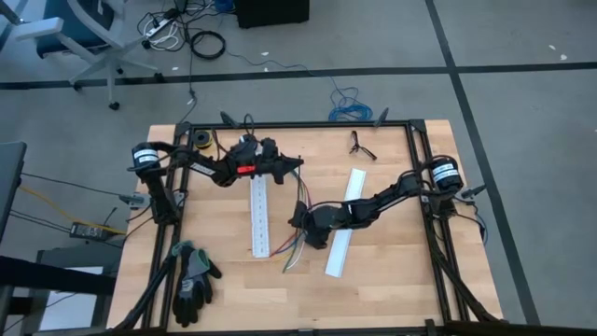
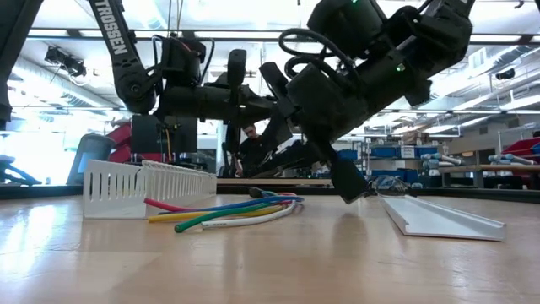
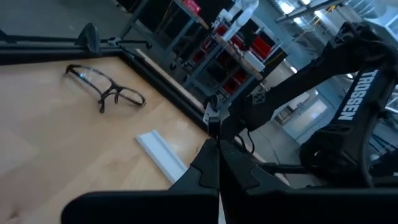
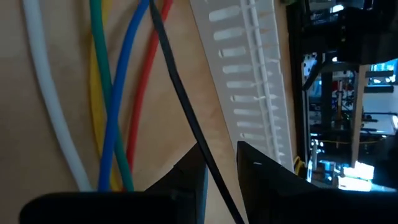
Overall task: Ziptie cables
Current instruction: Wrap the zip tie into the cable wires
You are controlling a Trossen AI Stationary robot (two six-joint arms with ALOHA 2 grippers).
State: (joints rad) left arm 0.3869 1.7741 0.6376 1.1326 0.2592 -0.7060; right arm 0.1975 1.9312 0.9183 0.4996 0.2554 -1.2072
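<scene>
The cables [image 1: 294,250] lie loose on the table [image 1: 392,280], between the slotted white strip [image 1: 259,217] and the plain white strip [image 1: 343,224]. The right gripper [image 1: 300,220] is low over the middle of the bundle. Its fingers stand a little apart, and a thin dark strip [image 4: 186,112] passes between them; I cannot tell if they really press it. The left gripper [image 1: 297,162] hangs above the table behind the cables, with fingers closed on the end of the thin dark strip. Glasses [image 1: 362,147] rest near the far edge, and gloves [image 1: 193,280] near the front left corner.
</scene>
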